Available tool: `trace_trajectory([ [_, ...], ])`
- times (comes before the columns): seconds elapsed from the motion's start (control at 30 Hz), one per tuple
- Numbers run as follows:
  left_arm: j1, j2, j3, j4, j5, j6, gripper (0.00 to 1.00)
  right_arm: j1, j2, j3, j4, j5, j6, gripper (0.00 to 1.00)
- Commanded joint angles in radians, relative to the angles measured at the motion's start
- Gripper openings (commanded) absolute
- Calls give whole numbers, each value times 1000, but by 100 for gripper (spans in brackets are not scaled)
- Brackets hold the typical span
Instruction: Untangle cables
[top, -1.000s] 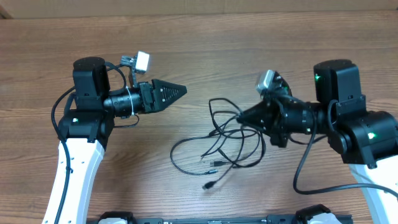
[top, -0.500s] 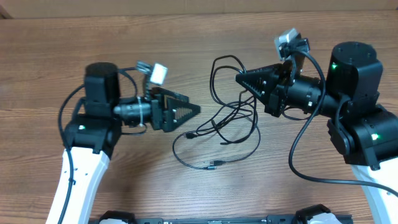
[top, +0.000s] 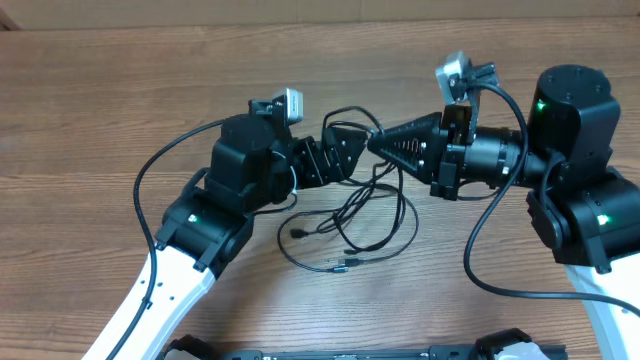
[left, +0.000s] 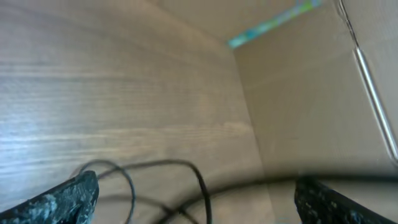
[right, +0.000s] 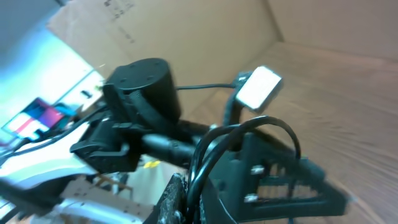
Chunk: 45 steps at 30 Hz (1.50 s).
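Trailing toward six o'clock, the cables (top: 352, 203) were pinched by the right gripper (top: 373, 144); the left gripper (top: 346, 153) was spread wide, empty.

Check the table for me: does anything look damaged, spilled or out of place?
Nothing looks damaged or spilled. The cables are one tangled clump, pinched at the top by the shut right hand, with loops trailing on the table. The open left hand sits right beside that grip.

The brown wooden bench (top: 90, 100) lies open at left and far side; thin black looped cables (top: 352, 205) clutter its middle.
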<state>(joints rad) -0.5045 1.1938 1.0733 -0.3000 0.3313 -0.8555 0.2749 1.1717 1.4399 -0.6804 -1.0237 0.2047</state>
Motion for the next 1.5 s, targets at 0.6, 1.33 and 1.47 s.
trace_trajectory([
  [0.6,206,-319,9,67,-434,250,4,-114,-8,35,-49,455,-2,100],
  [1.33,206,-194,9,141,-332,122,100,-114,92,34,-285,501,-61,100],
  [1.47,206,-164,9,-71,-278,121,100,-113,92,34,-307,526,-60,100],
])
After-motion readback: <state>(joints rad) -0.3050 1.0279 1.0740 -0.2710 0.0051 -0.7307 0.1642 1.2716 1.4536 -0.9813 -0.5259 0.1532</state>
